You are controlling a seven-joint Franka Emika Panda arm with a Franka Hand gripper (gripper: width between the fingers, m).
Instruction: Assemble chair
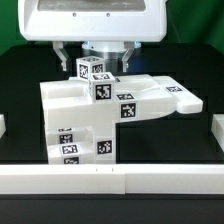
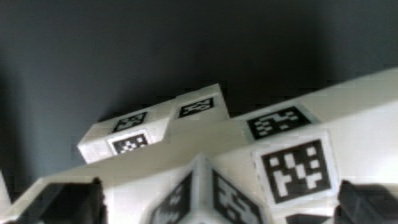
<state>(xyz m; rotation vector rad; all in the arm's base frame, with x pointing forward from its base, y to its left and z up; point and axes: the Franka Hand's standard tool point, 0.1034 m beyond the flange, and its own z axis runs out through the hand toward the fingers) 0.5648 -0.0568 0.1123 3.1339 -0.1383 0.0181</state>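
- Pincer [image 1: 97, 62] above chair [image 1: 85, 120], jaws spread wide, gripping nothing.
- Small cube [image 1: 93, 71] between fingers, seated atop chair.
- Chair resting on black table [image 1: 160, 140].

The gripper [image 1: 91, 52] is a chunky glossy white housing with rounded corners, filling the top of the exterior frame. Behind it stands the robot's base, and two slim grey fingers [image 1: 62, 55] stick down. In the wrist view the fingers look dark and blurry.
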